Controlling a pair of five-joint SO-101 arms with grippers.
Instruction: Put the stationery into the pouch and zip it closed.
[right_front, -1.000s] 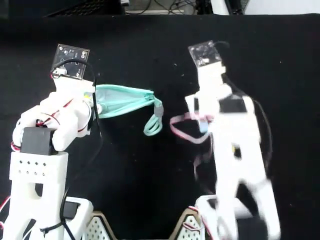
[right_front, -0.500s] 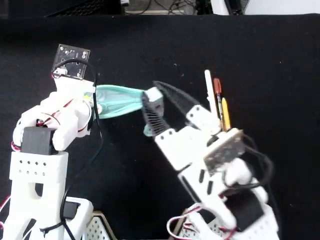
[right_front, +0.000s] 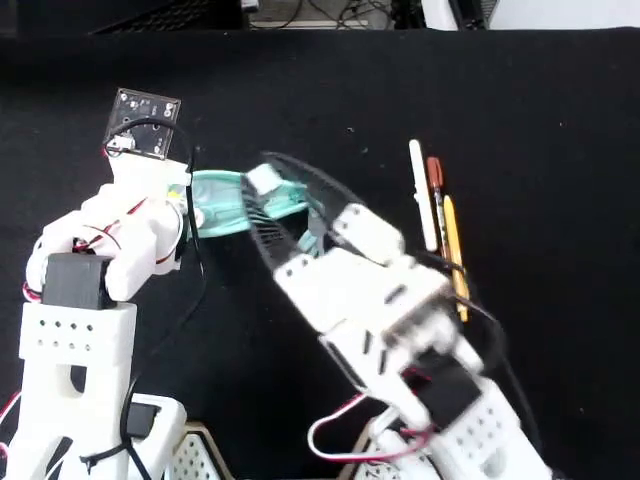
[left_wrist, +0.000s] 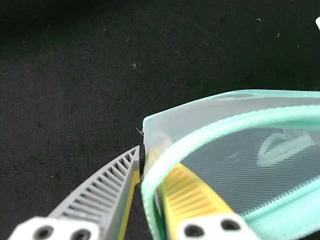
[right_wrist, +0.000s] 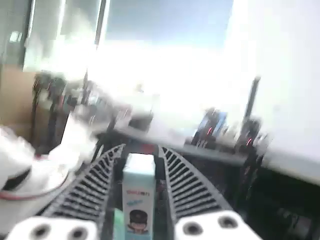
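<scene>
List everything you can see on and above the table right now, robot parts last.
pouch: one, teal mesh, held above the table left of centre, one end clamped by the left hand
small box: one, white and light blue, held over the pouch as the high view shows it
white pen: one, white, on the table right of the pouch
red pen: one, red, beside the white pen
yellow pencil: one, yellow, beside the red pen
table: one, black
left hand: one, grey and yellow fingers, shut on the pouch
right hand: one, black fingers, shut on the small box
</scene>
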